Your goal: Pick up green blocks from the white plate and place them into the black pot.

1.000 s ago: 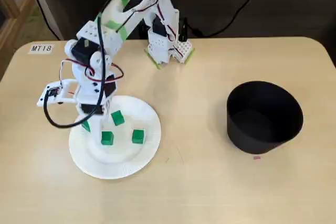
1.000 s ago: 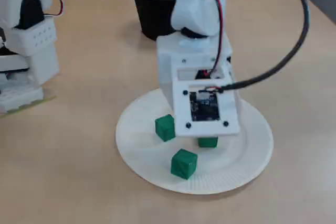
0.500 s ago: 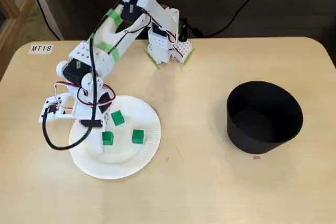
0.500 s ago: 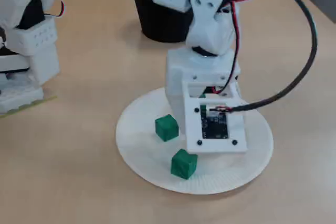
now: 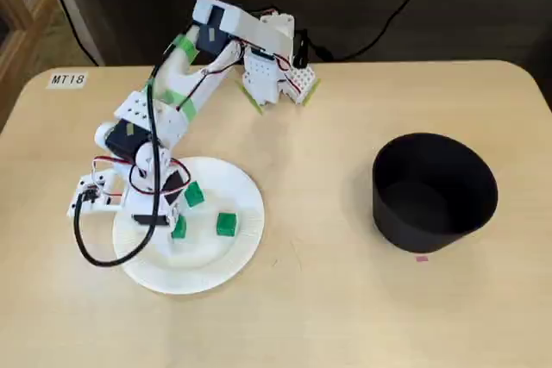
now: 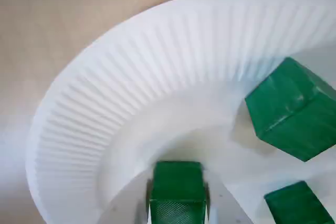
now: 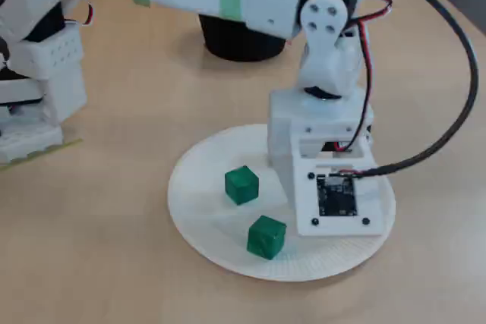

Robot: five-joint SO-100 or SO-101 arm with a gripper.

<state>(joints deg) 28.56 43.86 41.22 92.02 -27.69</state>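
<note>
Four green blocks lie on the white plate point(image 5: 216, 260): one point(image 5: 193, 194), one point(image 5: 226, 224), one point(image 5: 179, 229) right at the edge of my gripper point(image 5: 166, 226) and one hidden under the arm. The gripper is low over the plate's left part. In the other fixed view two blocks point(image 7: 241, 185) point(image 7: 266, 237) show left of the gripper body, which hides the jaws. The wrist view shows two blocks point(image 6: 291, 109) point(image 6: 296, 205) at the right. A green piece point(image 6: 177, 192) sits bottom centre between white finger parts; whether it is a block or a pad is unclear. The black pot point(image 5: 434, 191) stands far right.
The arm's base point(image 5: 272, 75) is bolted at the back of the table, and the arm reaches from it over the plate's far side. A black cable point(image 5: 82, 239) loops off the wrist to the left. A white label point(image 5: 67, 80) lies at the back left.
The gripper has come down onto the plate. The green blocks have stayed where they were.
</note>
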